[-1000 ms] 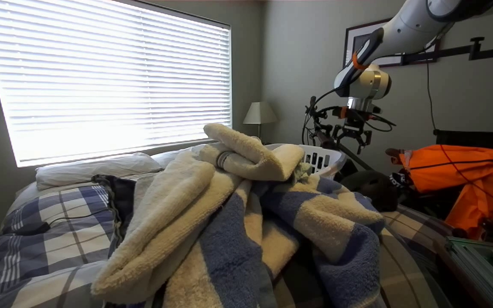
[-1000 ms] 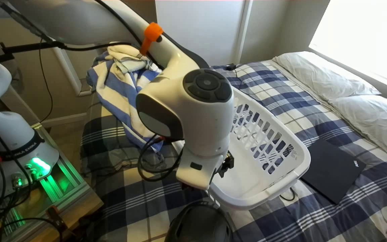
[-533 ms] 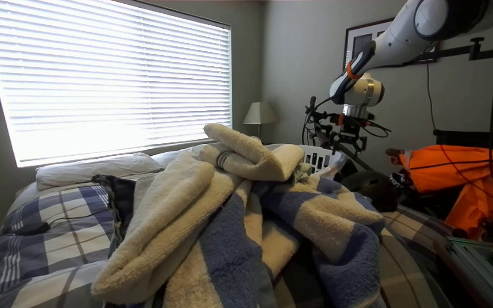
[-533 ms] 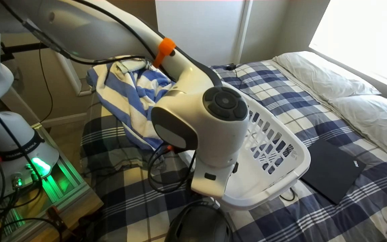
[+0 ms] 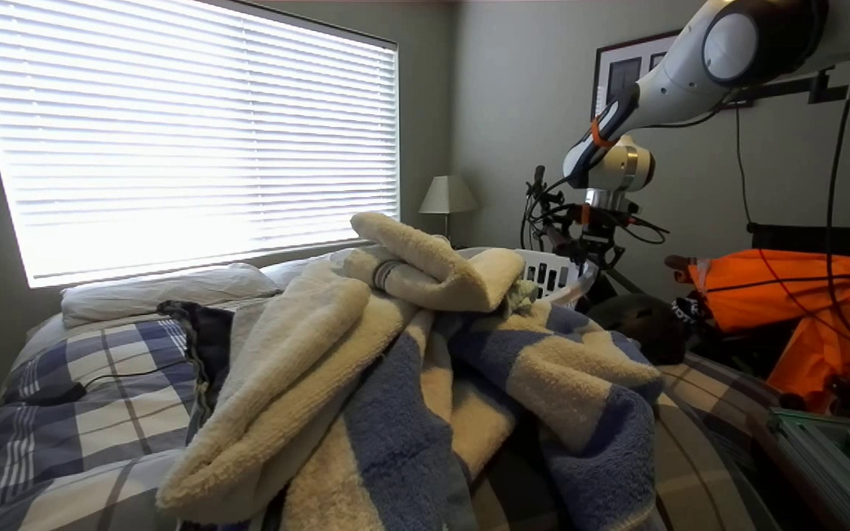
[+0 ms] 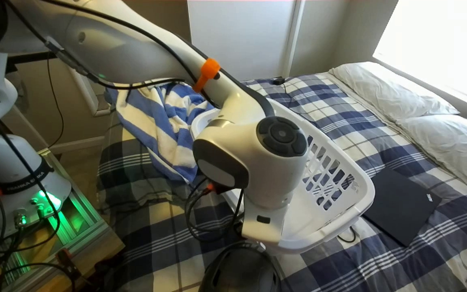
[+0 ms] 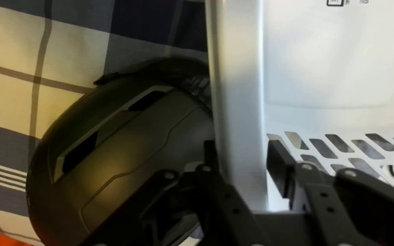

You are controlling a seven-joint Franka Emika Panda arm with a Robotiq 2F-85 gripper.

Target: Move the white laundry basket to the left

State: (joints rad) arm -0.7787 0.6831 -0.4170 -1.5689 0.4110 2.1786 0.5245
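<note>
Lower now than a second ago: see the Robotiq gripper [image 7: 241,160] brought down to the end of the white laundry basket [image 7: 327,68] nearest the dark vented helmet [image 7: 125,147]. Saw the fingers wide apart then; find them drawn closer now, partway narrowed, with the thick rolled rim [image 7: 239,85] between. Cannot tell whether clamped on that rim or only straddling it. Note the Panda arm [image 6: 136,48] farther out over the plaid bed [image 6: 412,259] in an exterior view, and the basket in the same spot as before.

In the wrist view, can place one fingertip [image 7: 210,150] at the rim's outer edge and the opposite fingertip [image 7: 280,164] just inside, against the slotted wall. In an exterior view, lose both behind the robot's wrist [image 6: 274,170].

Look to the helmet for the tightest spot: lying on the bed close by the basket's outer side, partly covered by the outer finger in the wrist view. Find a closed black laptop [image 6: 403,205] just beside the basket, toward two white pillows [image 6: 387,87]. At the far end, see a striped fleece blanket [image 6: 156,121] heaped near the basket, and in an exterior view blocking much of it from sight. Spot orange cloth [image 5: 823,262] beyond the helmet.
</note>
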